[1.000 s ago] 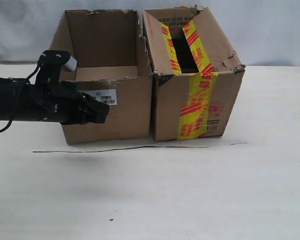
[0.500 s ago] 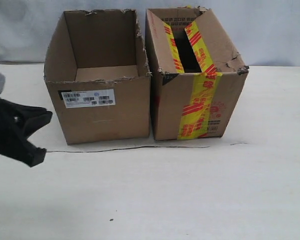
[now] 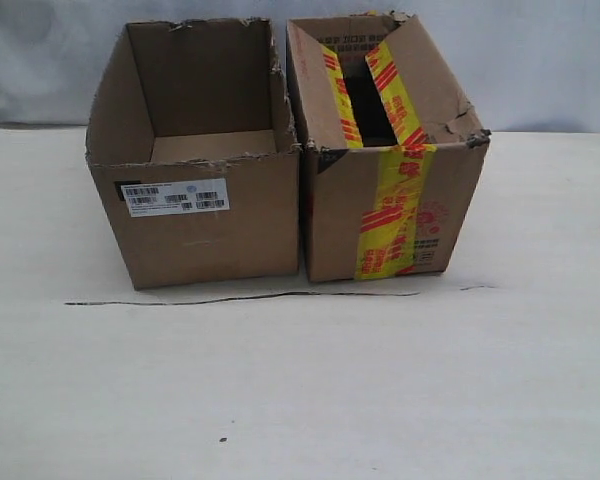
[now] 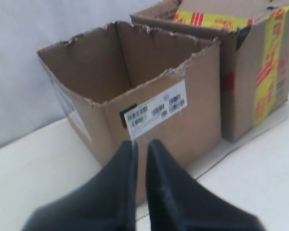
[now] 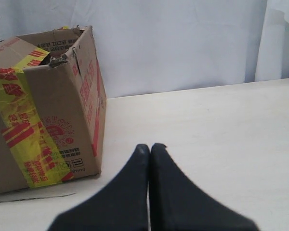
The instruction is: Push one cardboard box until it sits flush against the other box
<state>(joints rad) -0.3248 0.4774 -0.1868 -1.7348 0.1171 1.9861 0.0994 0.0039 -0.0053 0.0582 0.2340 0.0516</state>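
Boxes side by side on the tabletop [image 3: 380,390]; the task is judged at or near completion. Left tool [image 4: 140,147]: fingers fully closed, holding nothing. The cardboard box [image 3: 205,215] stands just ahead of its tips, label face towards it, untouched. Closed fingers suit pushing, since they offer one blunt face rather than two prongs. Past that box, on the side away from the left tool, stands the other box [image 3: 395,200]. Their adjoining walls meet at the torn top rims, but a thin dark seam lower down leaves full contact uncertain. Right tool [image 5: 150,148]: fingers pressed together and empty, the other box ahead and off to one side, apart from it. Open tabletop flanks both outer walls, leaving room for a nudge from either side.
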